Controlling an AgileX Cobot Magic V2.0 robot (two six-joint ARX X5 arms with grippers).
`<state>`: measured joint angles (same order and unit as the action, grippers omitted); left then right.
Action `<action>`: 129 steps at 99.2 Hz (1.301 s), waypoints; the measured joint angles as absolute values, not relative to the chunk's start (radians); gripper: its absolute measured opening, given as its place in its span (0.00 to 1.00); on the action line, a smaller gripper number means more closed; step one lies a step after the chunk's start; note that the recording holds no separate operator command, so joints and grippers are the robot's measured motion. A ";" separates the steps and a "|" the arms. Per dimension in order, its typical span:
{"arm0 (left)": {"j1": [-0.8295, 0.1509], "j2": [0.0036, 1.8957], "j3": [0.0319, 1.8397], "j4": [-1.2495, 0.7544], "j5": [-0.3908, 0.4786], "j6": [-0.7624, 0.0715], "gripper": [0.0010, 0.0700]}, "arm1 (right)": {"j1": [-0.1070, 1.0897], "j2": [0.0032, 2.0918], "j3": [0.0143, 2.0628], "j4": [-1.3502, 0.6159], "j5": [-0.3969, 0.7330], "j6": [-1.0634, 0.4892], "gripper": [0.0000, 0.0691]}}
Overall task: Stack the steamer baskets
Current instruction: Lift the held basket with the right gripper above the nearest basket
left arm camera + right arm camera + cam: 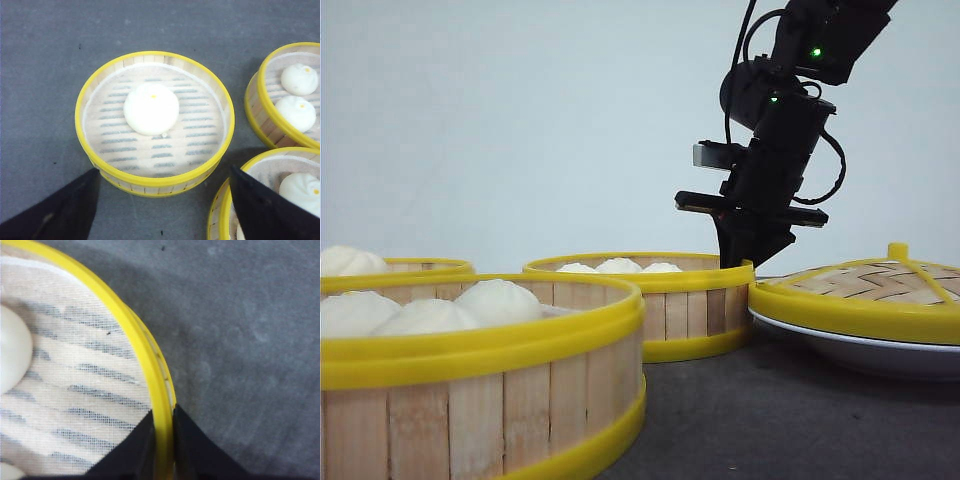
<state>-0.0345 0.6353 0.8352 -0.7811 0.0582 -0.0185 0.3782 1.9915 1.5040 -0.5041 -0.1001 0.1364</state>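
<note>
Nearest the front camera sits a bun-filled basket (480,390). Your right gripper (163,432) pinches the middle basket's rim (150,370), one finger inside the wall, one outside. Lift straight and level. Your left gripper (165,210) hangs spread, the single-bun basket (154,122) just beyond its tips.

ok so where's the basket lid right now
In the front view the lid sits at the right edge of the table on a white plate, right beside the middle steamer basket whose rim the right gripper is pinching.
</note>
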 joint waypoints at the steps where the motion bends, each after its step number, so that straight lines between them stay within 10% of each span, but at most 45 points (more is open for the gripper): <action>1: -0.035 0.636 0.835 -0.781 0.058 -0.019 0.71 | 0.378 1.991 1.504 -0.504 -0.100 0.138 0.04; 62: -0.035 0.630 0.835 -0.781 0.058 -0.019 0.71 | 0.393 1.995 1.913 -0.893 -0.096 0.209 0.04; 129: -0.035 0.617 0.835 -0.780 0.058 -0.018 0.71 | 0.559 1.577 1.768 -1.053 -0.093 0.177 0.04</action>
